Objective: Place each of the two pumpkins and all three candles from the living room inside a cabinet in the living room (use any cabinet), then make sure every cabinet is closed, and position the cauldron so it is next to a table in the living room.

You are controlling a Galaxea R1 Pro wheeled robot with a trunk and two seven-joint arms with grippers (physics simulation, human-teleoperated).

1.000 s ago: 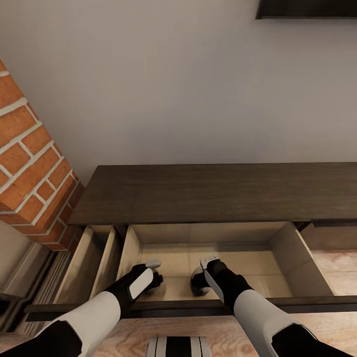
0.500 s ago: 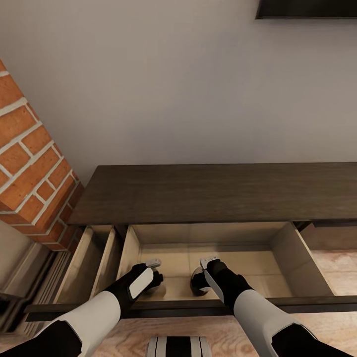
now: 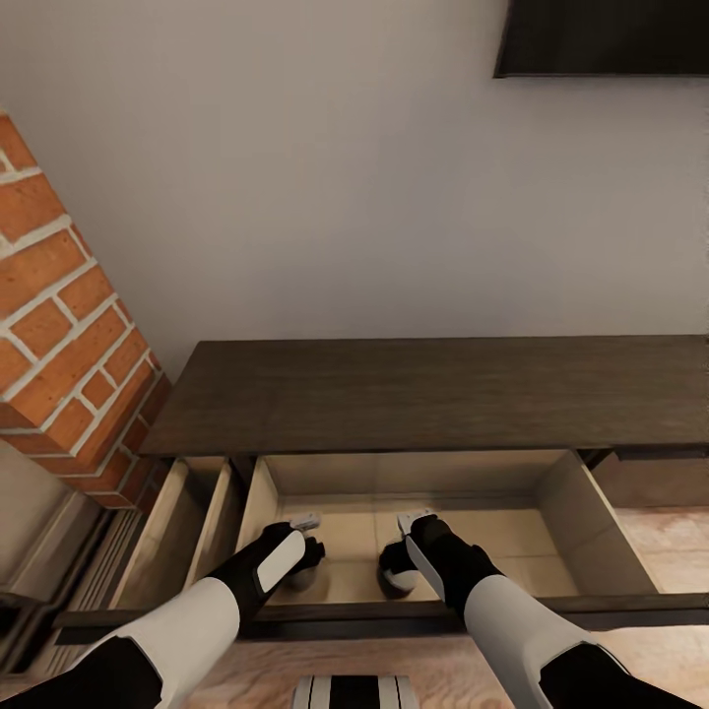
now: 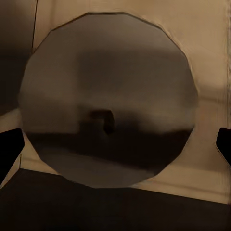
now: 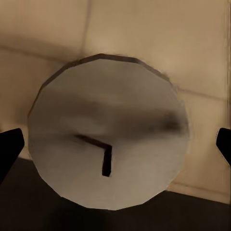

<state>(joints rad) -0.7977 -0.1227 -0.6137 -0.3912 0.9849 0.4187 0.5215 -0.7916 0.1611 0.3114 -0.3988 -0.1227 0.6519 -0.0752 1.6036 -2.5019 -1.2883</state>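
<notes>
The long dark-brown cabinet (image 3: 423, 394) has its wide drawer (image 3: 581, 512) pulled out, showing a tan inside. Two cream candles stand on the drawer floor. My left gripper (image 3: 303, 549) points down over one candle (image 3: 298, 579), and my right gripper (image 3: 399, 551) over the other candle (image 3: 397, 583). In the left wrist view the candle top (image 4: 108, 91) lies between my spread fingertips (image 4: 9, 149), with a gap on one side. In the right wrist view the candle (image 5: 108, 130) sits clear of both fingertips (image 5: 10, 144). Both grippers are open. The pumpkins and cauldron are out of view.
A narrow drawer (image 3: 182, 522) to the left also stands open. A red brick fireplace column (image 3: 59, 325) rises at the left. A dark panel (image 3: 601, 34) hangs on the wall at the upper right. Wood floor (image 3: 670, 532) shows right of the drawer.
The whole picture has slid down a little, so the camera has moved and more of the dark wall panel shows. Both arms keep their places, but the candles have slid down too.
</notes>
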